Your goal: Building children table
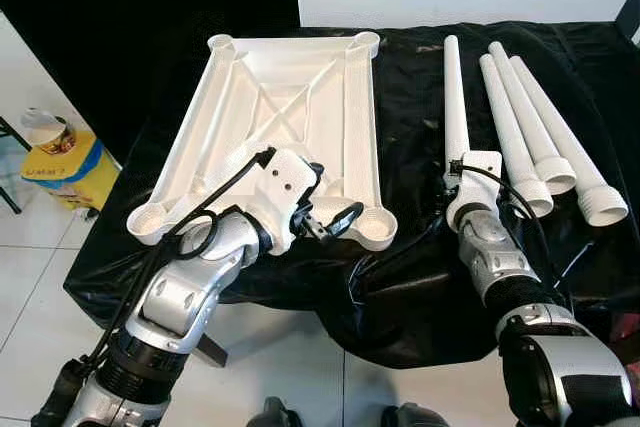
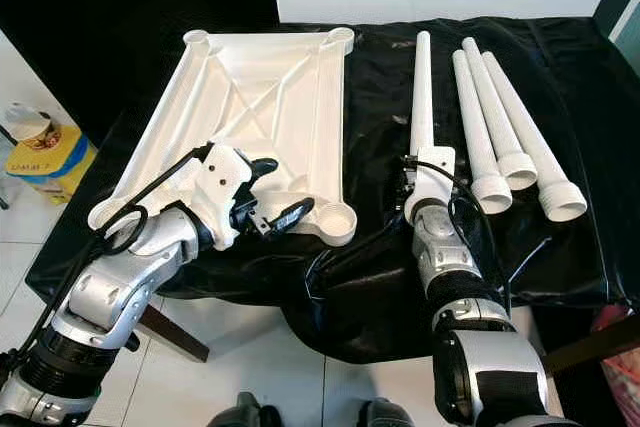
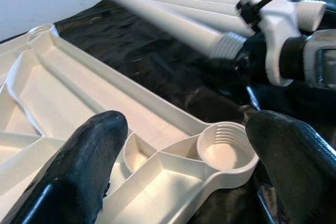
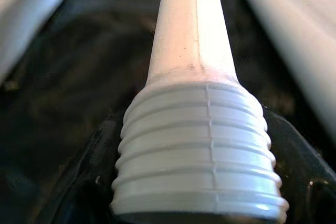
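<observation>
- A white tabletop [image 1: 285, 112] lies upside down on a black sheet [image 1: 410, 277] in the centre-left of the head views, ribs and four round corner sockets facing up.
- The left gripper [image 1: 325, 224] sits at the tabletop's near edge in the lower centre of the frame, just left of the near-right socket [image 3: 227, 150].
- Its fingers [image 3: 86, 166] are spread wide and hold nothing; in the left wrist view the threaded socket lies between them.
- The right gripper [image 2: 418, 179] is right of centre, closed round the wide threaded end of a white tapered leg [image 1: 453, 97].
- That leg points away towards the top of the frame, lying just right of the tabletop and apart from it.
- The right wrist view shows the leg's ribbed thread [image 4: 202, 150] up close, with black fingers on both sides of it.
- Three more legs [image 1: 540, 132] lie side by side on the sheet in the upper right, wide ends nearest the robot.
- A yellow and blue bag [image 1: 62, 162] stands on the tiled floor [image 1: 30, 277] at the left edge.
</observation>
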Controlling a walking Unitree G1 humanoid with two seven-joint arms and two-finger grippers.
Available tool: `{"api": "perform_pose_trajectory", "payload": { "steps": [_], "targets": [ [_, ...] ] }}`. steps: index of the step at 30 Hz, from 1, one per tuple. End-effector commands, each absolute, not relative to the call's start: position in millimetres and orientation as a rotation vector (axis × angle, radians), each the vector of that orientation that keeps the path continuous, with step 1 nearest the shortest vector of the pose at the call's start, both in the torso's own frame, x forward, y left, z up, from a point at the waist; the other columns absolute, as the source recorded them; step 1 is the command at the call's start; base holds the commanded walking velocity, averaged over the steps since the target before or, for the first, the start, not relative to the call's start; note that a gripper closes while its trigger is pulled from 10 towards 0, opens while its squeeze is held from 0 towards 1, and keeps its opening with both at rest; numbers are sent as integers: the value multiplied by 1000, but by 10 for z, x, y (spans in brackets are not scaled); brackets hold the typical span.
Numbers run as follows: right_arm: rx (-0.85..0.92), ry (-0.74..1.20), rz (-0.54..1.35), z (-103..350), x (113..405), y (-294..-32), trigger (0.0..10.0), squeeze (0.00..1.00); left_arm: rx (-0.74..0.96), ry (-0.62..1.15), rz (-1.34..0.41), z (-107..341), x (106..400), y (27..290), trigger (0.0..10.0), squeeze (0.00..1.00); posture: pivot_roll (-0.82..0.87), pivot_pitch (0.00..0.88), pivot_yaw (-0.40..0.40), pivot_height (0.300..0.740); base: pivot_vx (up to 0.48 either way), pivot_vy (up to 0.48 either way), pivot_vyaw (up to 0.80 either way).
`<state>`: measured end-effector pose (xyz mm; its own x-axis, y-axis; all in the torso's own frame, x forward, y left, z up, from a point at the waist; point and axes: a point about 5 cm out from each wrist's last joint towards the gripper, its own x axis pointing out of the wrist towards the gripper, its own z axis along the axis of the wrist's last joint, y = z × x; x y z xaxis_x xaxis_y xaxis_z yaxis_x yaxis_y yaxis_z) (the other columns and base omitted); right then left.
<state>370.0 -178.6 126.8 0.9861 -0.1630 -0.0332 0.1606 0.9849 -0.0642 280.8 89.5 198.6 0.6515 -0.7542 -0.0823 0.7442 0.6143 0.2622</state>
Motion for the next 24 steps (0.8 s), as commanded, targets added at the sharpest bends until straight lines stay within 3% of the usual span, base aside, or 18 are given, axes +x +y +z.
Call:
{"api": "perform_pose_trajectory", "payload": {
  "steps": [1, 9, 24],
  "targets": [
    [-71, -19, -170, 1320, 3685, -1774, 10000, 0, 292, -45, -761, 1985, 2877, 960, 10000, 0, 48, 64, -1, 740, 0, 0, 0],
    [-86, -218, -166, 1578, 3621, -1801, 10000, 0, 203, -62, -694, 2072, 2977, 1085, 10000, 0, 46, 64, -4, 740, 0, 0, 0],
    [16, -483, 22, 1879, 3374, -1716, 10000, 0, 64, -51, -758, 2122, 3095, 1068, 10000, 0, 3, 55, 7, 740, 0, 0, 0]
  ]
}}
